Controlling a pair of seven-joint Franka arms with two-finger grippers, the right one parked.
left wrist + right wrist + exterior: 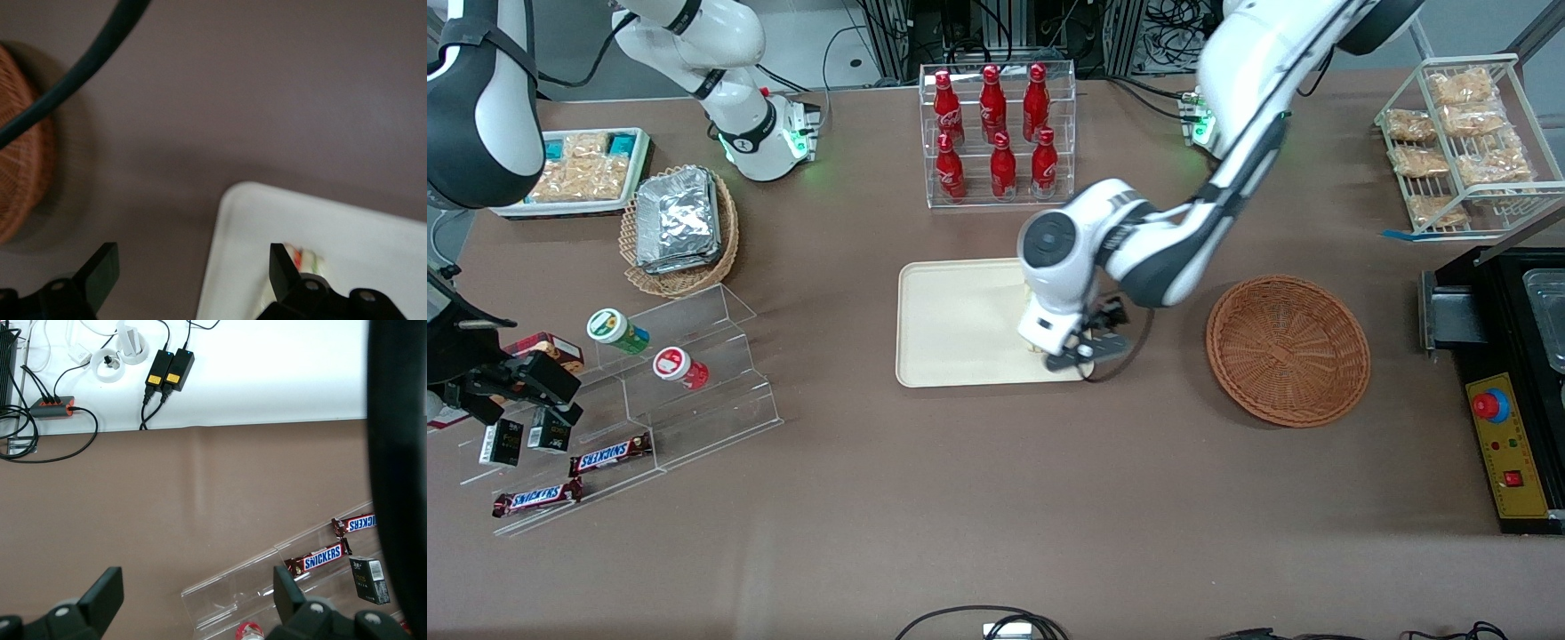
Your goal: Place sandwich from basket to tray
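Observation:
My left gripper [1069, 357] moves fast, well above the cream tray [959, 324], at the tray's corner nearest the basket and the front camera. In the left wrist view the gripper [192, 259] is open, its fingers wide apart with nothing between them. One finger is over the brown table, the other over the tray [347, 230]. The sandwich [308, 260], white bread with orange and green layers, lies on the tray just outside that second finger. From the front the arm's hand hides it. The reddish-brown wicker basket [1288, 349] sits empty beside the tray, toward the working arm's end; its rim [20, 177] shows in the wrist view.
A clear rack of red bottles [996, 133] stands farther from the front camera than the tray. A tan basket of foil packets [679, 229], a white snack tray [583, 173] and acrylic steps with candy bars [685, 373] lie toward the parked arm's end. A wire snack rack [1463, 142] and a black box [1507, 382] stand toward the working arm's end.

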